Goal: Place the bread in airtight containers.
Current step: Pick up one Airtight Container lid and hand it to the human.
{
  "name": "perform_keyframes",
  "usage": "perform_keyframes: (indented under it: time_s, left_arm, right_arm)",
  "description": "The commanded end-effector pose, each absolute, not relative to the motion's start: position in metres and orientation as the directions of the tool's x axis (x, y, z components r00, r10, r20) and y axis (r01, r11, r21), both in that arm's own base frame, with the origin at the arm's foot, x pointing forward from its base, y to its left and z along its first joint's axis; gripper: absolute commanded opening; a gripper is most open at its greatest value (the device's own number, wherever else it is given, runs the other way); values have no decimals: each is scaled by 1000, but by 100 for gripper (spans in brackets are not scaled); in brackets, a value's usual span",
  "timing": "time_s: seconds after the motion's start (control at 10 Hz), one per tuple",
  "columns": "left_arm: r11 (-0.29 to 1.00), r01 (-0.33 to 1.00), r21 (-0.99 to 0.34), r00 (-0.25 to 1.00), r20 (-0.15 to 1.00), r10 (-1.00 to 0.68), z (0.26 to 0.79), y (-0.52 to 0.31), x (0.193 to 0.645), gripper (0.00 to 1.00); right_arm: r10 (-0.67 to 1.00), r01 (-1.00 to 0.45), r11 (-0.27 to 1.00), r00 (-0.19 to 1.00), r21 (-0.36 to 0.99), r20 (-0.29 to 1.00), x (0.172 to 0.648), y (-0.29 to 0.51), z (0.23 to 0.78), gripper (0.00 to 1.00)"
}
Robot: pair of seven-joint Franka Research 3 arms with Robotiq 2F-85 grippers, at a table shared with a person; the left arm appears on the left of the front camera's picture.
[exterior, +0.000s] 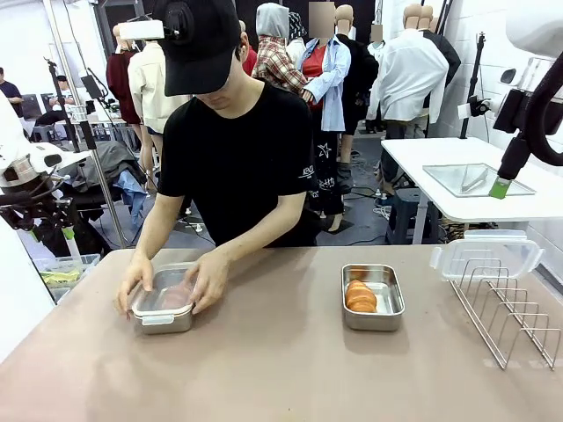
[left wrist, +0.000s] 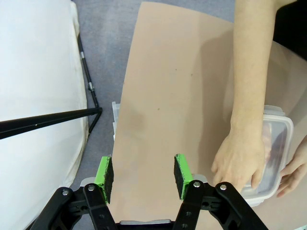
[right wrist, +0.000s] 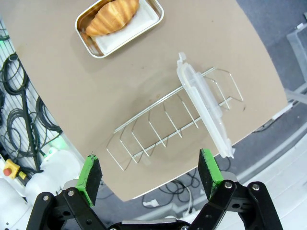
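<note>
- The gripper [right wrist: 149,165] hangs above the table's [right wrist: 72,96] edge, its green pads wide apart with nothing between them.
- A wire rack [right wrist: 163,129] lies below it, with a clear lid [right wrist: 204,108] standing on edge at one end.
- An open tin [right wrist: 127,36] farther off holds one roll [right wrist: 111,15].
- Cables [right wrist: 19,120] lie on the floor beside the table.

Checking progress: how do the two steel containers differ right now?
The left container has its clear lid on, under the person's hands; the right container is open. The right container's bread lies exposed; the left container's contents show only dimly through plastic. Both are small rounded steel tins.
</note>
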State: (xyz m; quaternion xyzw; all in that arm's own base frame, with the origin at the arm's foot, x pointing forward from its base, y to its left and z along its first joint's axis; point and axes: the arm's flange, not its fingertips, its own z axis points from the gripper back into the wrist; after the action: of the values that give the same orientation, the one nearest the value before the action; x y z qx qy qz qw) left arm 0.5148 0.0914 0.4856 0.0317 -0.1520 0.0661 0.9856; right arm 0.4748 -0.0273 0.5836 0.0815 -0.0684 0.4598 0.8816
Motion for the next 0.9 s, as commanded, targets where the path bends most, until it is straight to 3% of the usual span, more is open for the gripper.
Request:
perform_keyframes:
  time_s: [0.0,0.8]
  left_arm:
    - [985,-160,56,942,307,136,486,90,515,67]
    - [985,-160,56,942,307,136,486,90,515,67]
  right_arm:
    - [790,-813,576,581,91,196,478,-26,586,100]
    - [790,-813,576,581,91,196,478,-26,586,100]
